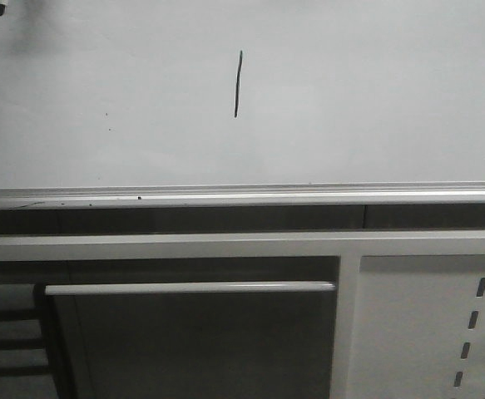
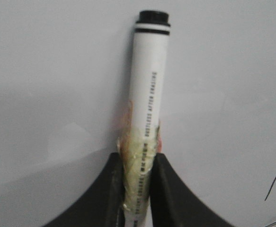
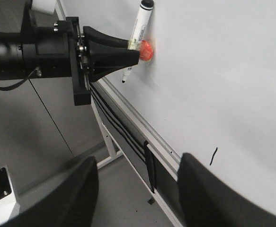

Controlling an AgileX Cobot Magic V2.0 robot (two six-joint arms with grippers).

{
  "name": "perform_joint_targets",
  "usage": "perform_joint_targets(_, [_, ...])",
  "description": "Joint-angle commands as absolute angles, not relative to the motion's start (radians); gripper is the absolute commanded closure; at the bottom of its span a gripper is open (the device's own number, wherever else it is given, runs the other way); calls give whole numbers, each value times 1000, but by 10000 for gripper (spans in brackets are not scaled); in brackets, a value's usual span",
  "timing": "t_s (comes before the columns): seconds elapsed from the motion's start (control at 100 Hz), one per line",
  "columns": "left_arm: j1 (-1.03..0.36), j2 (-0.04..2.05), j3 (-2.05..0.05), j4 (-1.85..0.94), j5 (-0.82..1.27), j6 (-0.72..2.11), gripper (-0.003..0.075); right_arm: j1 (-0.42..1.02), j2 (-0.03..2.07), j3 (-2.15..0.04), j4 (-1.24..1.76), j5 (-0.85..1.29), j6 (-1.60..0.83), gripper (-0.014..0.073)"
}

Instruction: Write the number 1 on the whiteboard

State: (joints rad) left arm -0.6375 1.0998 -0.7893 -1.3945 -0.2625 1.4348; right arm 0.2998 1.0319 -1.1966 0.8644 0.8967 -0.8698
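The number 1 (image 1: pixel 238 83) is a thin black near-vertical stroke on the upper middle of the whiteboard (image 1: pixel 375 100). It also shows in the left wrist view (image 2: pixel 273 182) and the right wrist view (image 3: pixel 213 156). My left gripper (image 2: pixel 138 158) is shut on a white marker (image 2: pixel 149 75) with tape round its barrel. In the right wrist view the left gripper (image 3: pixel 135 52) holds the marker (image 3: pixel 140 23) close against the board, well to the left of the stroke. My right gripper (image 3: pixel 138 160) is open and empty, away from the board.
A silver edge rail (image 1: pixel 242 197) runs along the whiteboard's lower edge. Below it are a white frame bar (image 1: pixel 184 288) and a white perforated panel (image 1: pixel 425 332) with slots. A small dark tip (image 1: pixel 1 7) shows at the board's top left corner.
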Motion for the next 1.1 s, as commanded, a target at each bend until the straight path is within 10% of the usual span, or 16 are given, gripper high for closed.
perform_joint_targets(0.0, [-638, 1095, -826, -1378, -305, 1423, 741, 293, 1016, -1221, 913, 860, -868, 251])
perform_joint_targets(1.09, [-635, 1123, -826, -1378, -367, 1423, 740, 293, 1016, -1221, 913, 872, -868, 251])
